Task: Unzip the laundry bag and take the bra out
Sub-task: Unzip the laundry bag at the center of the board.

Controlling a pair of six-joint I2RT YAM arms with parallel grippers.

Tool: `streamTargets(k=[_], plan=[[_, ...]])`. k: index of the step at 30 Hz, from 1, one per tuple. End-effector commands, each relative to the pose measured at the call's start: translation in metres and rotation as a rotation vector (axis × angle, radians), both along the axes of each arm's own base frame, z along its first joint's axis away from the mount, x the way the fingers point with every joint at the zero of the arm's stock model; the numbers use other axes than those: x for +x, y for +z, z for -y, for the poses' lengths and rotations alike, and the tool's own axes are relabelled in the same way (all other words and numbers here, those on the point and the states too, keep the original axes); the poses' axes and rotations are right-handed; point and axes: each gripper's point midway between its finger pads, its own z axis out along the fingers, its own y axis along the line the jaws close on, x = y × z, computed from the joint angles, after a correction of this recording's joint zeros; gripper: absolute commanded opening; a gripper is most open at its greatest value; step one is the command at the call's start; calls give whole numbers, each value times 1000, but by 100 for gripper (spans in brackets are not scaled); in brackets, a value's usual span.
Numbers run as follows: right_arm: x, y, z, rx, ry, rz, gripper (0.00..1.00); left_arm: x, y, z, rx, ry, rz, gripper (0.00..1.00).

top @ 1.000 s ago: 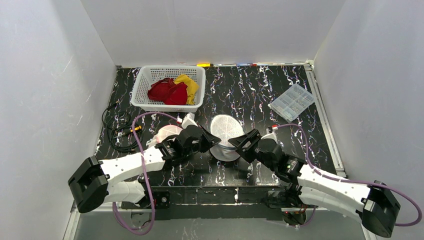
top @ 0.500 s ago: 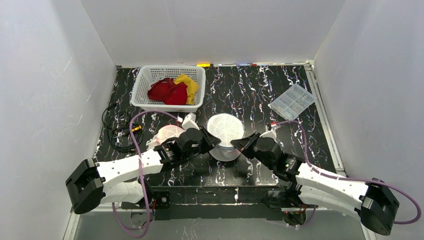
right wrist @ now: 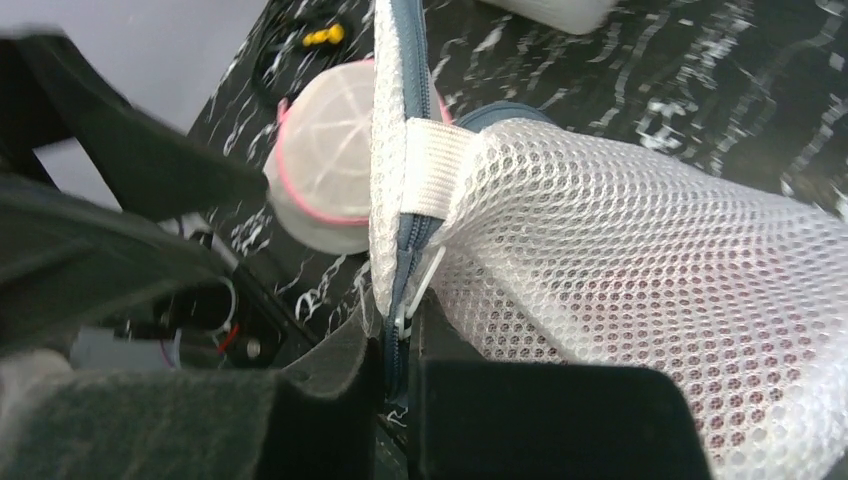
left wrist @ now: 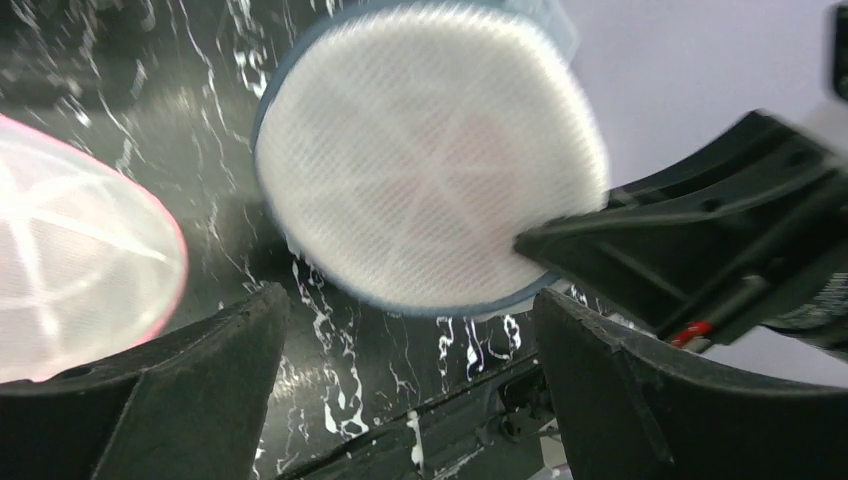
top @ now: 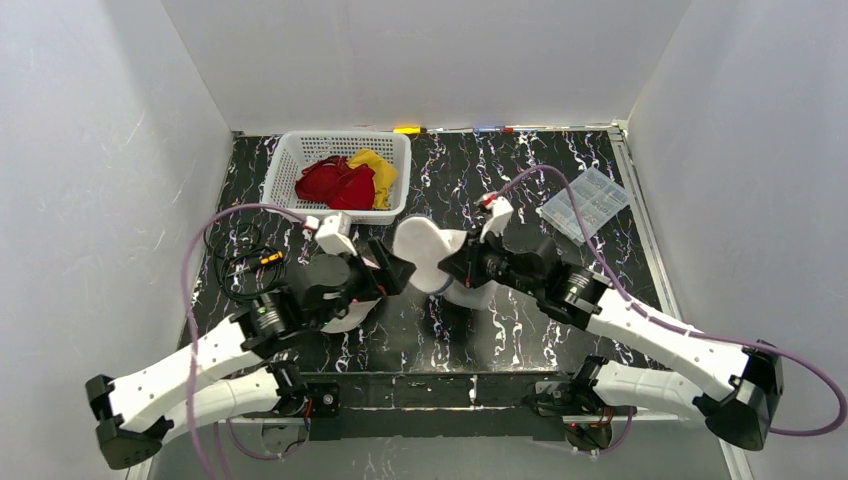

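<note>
The laundry bag (top: 428, 254) is a round white mesh pouch with a blue rim, tilted up off the table at mid-scene. My right gripper (top: 453, 268) is shut on its blue zipper seam (right wrist: 402, 330), with the white zipper pull (right wrist: 422, 288) just above the fingers. The mesh body (right wrist: 620, 260) bulges to the right of them. My left gripper (top: 390, 268) stands open just left of the bag, touching nothing. In its wrist view the bag's round face (left wrist: 430, 160) sits above the open gripper (left wrist: 410, 400). The bra is hidden inside the mesh.
A second mesh pouch with a pink rim (left wrist: 70, 270) lies on the table under my left arm. A white basket (top: 288, 160) with red and yellow clothes stands at the back left. Black cables (top: 235, 262) lie left, a clear plastic box (top: 585, 203) back right.
My left gripper opened, let go of the bag and drew back left. My right gripper shut on the zipper seam and carried the bag up and toward the back, tilting it.
</note>
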Motion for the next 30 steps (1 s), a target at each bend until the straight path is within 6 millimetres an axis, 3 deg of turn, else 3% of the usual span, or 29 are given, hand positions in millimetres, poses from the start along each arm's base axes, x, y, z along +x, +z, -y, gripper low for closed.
streamTargets(k=[1,4,8,13,18,30], plan=[[-25,46,-36,33,323,161,1,4,30,-52,159,77,135,89],[-25,48,-43,17,371,183,1,3,43,-69,170,107,184,88],[-23,10,-33,-47,368,129,1,0,35,-74,180,106,180,87],[-26,-46,-5,-129,297,68,1,-4,4,-60,220,36,134,87],[-32,-87,16,-163,232,17,1,-7,-27,-29,260,-97,87,87],[-43,-97,43,-162,176,-16,1,-8,-74,5,315,-241,-5,86]])
